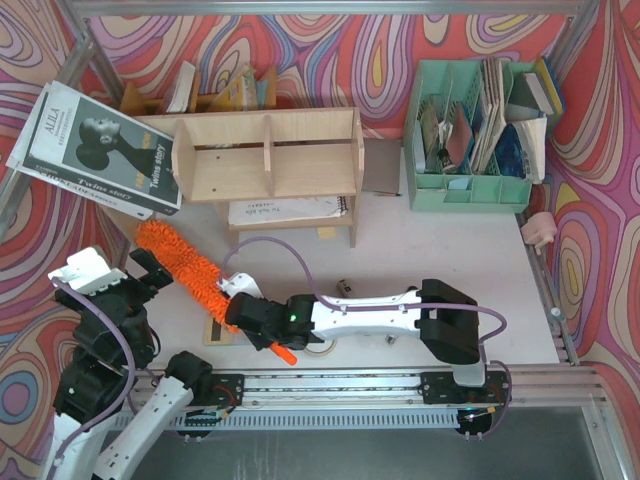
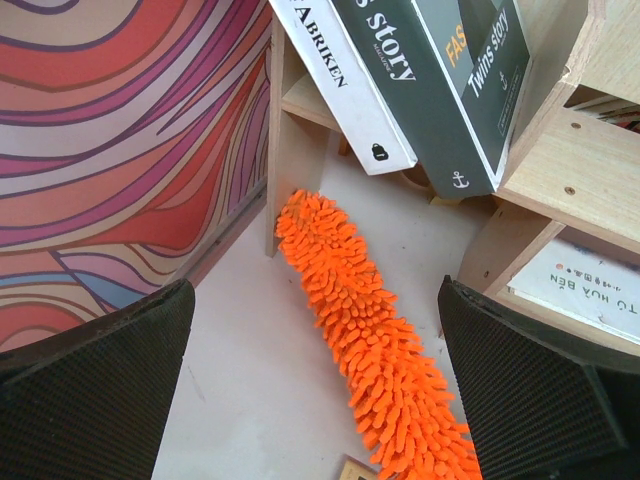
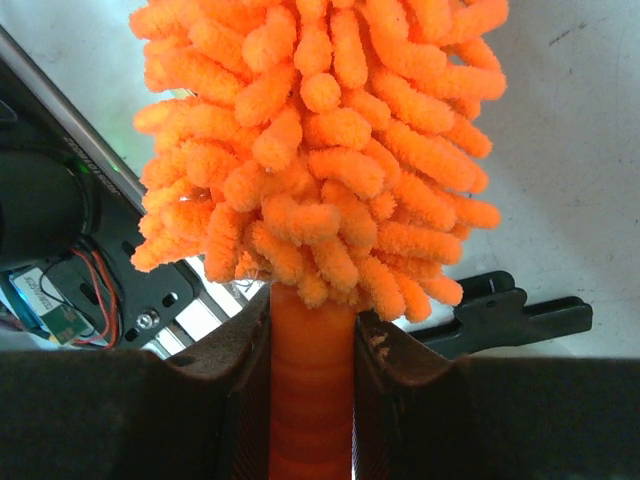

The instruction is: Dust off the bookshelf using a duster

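Note:
The bookshelf (image 1: 270,155) stands at the back middle of the table, light plywood with three compartments; its left leg and shelf edge (image 2: 570,170) also appear in the left wrist view. The fluffy orange duster (image 1: 185,265) lies slanted on the table, its tip near the shelf's left leg (image 2: 340,290). My right gripper (image 1: 248,308) is shut on the duster's smooth orange handle (image 3: 312,390), just below the fluffy head (image 3: 320,150). My left gripper (image 1: 140,275) hovers open above the duster's head, black pads (image 2: 90,390) wide on either side.
Large books (image 1: 95,150) lie flat on the shelf's left end. A mint green file organizer (image 1: 470,140) full of papers stands at the back right. A notebook (image 1: 285,210) lies under the shelf. A small wooden block (image 1: 220,332) and a black clip (image 3: 510,315) lie near the right gripper.

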